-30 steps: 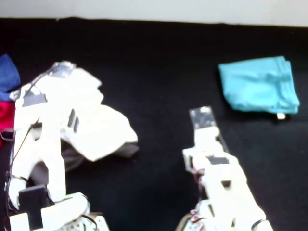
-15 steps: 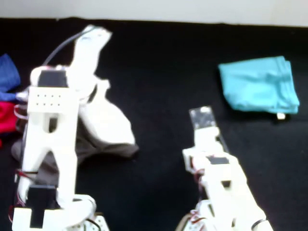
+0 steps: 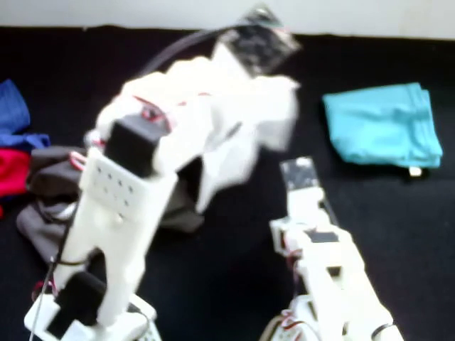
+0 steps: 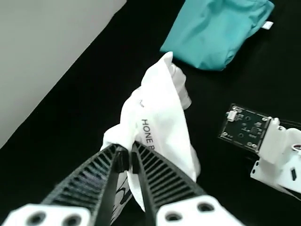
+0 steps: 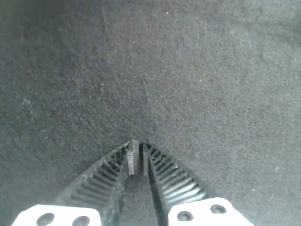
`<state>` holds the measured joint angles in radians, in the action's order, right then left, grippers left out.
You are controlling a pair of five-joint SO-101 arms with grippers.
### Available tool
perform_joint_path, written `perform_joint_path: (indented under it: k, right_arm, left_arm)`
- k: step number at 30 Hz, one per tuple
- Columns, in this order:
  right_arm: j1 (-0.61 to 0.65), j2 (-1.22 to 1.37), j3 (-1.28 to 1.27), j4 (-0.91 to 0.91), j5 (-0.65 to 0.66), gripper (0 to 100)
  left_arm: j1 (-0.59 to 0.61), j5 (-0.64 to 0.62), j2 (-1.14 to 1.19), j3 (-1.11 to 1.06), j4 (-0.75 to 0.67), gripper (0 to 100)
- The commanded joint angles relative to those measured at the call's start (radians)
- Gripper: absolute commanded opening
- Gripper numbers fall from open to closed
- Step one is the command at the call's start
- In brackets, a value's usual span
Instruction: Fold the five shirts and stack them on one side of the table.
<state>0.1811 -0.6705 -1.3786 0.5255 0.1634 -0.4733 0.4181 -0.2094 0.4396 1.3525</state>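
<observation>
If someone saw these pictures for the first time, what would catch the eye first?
The left claw grips a white shirt, which hangs above the middle of the black table. A folded teal shirt lies at the far right, and a grey shirt, a red shirt and a blue shirt lie crumpled at the left edge.

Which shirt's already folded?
The teal shirt, lying flat and squared off by itself. The white shirt hangs from the left gripper; the blue, red and grey ones lie bunched.

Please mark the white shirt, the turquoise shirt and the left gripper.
White cloth shirt [image 4: 160, 113], left wrist view, middle of fabric.
Folded turquoise cloth shirt [image 3: 384, 128], high view, its top centre.
Left gripper [image 4: 127, 156], left wrist view, between its fingertips.
</observation>
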Motion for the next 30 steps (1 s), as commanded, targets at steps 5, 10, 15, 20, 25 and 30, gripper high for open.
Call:
perform_joint_path:
  k: [5,10,15,20,25,30]
  right_arm:
    - [0.001,-0.005,-0.001,-0.022,0.0,3.6]
    - [0.001,-0.005,-0.001,-0.022,0.0,3.6]
    - [0.001,-0.005,-0.001,-0.022,0.0,3.6]
    - [0.001,-0.005,-0.004,-0.045,-0.002,3.6]
    - [0.001,-0.005,-0.004,-0.045,-0.002,3.6]
    - [0.001,-0.005,-0.004,-0.045,-0.002,3.6]
  left_arm:
    - [0.073,0.003,0.077,-0.107,0.04,6]
    - [0.16,0.002,0.128,-0.13,0.149,13]
    - [0.231,0.006,0.188,-0.134,0.307,13]
    - [0.374,0.006,0.302,-0.216,0.379,13]
    - [0.521,0.006,0.464,-0.351,0.292,13]
    - [0.599,0.003,0.536,-0.355,0.258,14]
